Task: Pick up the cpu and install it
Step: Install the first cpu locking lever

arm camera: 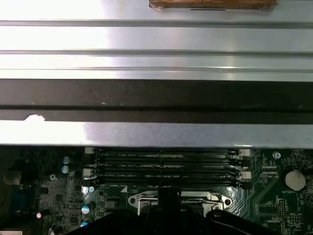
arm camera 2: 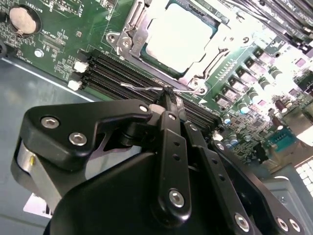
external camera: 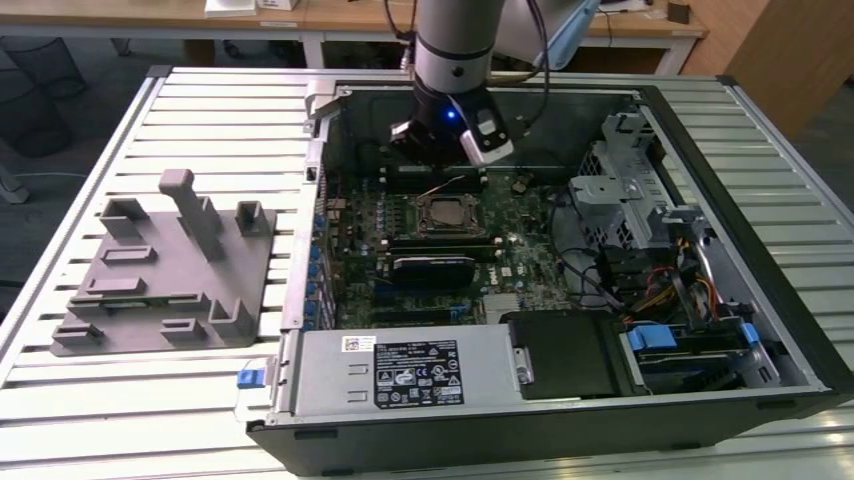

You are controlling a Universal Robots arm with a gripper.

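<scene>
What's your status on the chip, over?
Gripper shut, tips at the thin wire socket lever. Small square silver-topped cpu seated in the metal socket frame on the green motherboard. Nothing between the jaws and the socket.

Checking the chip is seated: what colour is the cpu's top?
Pale silver, seen best in the second wrist view: cpu.

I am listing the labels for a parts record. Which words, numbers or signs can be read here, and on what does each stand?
Black label on the grey power supply box: print too small to read.
White sticker on the same box: too small to read.
White print along the memory slots: blurred.
Print beside the coin battery: blurred.
No text can be quoted.
</scene>
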